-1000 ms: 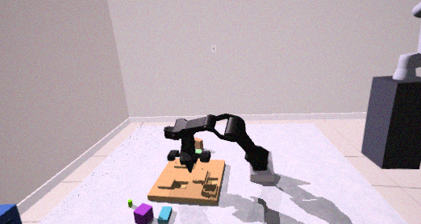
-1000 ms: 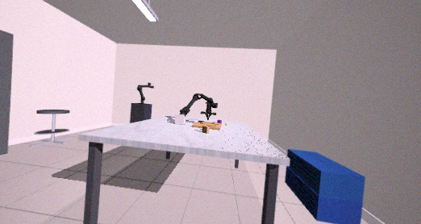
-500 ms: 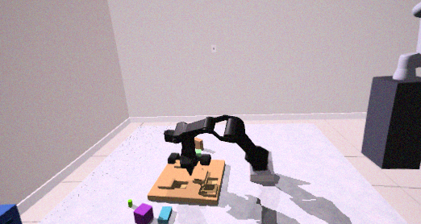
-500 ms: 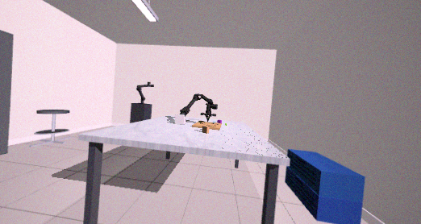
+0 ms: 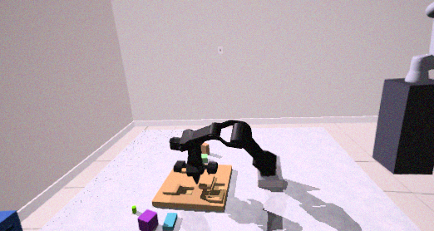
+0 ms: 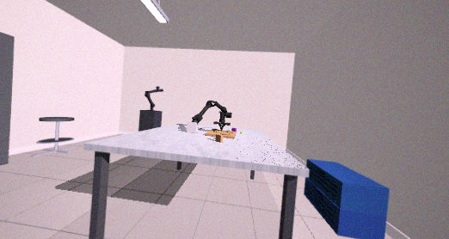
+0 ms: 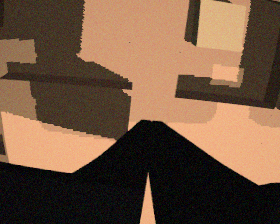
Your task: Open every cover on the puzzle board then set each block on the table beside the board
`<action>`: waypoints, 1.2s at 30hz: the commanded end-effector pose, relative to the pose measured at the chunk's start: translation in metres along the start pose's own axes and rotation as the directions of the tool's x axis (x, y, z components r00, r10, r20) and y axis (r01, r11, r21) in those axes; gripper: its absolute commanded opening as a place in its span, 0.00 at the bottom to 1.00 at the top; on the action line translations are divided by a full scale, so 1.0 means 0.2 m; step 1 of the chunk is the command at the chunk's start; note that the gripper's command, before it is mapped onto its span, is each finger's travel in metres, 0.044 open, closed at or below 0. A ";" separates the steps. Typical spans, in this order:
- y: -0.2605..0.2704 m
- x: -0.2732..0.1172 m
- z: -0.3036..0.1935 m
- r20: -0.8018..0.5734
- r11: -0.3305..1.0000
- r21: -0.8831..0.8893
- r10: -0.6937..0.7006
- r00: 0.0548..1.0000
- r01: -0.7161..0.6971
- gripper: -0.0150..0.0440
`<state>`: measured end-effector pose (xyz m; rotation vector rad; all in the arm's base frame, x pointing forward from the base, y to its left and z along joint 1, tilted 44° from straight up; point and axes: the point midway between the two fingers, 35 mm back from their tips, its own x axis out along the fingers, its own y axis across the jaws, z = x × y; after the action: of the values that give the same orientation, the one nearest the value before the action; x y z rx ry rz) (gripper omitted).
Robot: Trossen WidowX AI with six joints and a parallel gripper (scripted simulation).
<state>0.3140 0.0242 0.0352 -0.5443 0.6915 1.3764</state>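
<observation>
The puzzle board (image 5: 166, 199) (image 6: 208, 134) lies flat on the pale surface (image 5: 112, 186) (image 6: 172, 149). In the top view, the black arm (image 5: 241, 134) (image 6: 211, 103) reaches from its base, at about three o'clock of the board, over the board's far part. The pincer (image 5: 196, 181) (image 6: 221, 128) (image 7: 149, 131) points downward above the board, fingertips together, with nothing clamped; contact with the board cannot be determined. In the same view, a purple block (image 5: 148, 220) (image 6: 234, 130) and a cyan block (image 5: 170, 222) rest side by side, apart, off the board's near edge, toward seven and six o'clock. A small lime-green block (image 5: 134, 209) (image 6: 241, 132) rests near the purple one, at its ten o'clock. An orange-brown block (image 5: 205, 149) (image 6: 219, 138) rests beyond the far edge, toward twelve, with a pale green block (image 5: 204, 158) partly hidden behind the arm. The wrist view shows dark recesses, which are cropped; cover positions cannot be fully established.
</observation>
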 end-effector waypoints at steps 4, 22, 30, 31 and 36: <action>0.01 0.04 0.00 0.007 1.000 0.005 0.006 1.000 -0.006 0.25; 0.11 0.04 0.03 0.007 1.000 0.005 0.007 1.000 -0.007 0.25; 0.14 0.04 0.04 0.007 1.000 0.006 0.007 1.000 -0.007 0.25; 0.15 0.04 0.04 0.007 1.000 0.006 0.007 1.000 -0.007 0.25; 0.18 0.04 0.04 0.007 1.000 0.006 0.007 1.000 -0.007 0.25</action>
<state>0.2857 0.0377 0.0362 -0.5385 0.6924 1.3802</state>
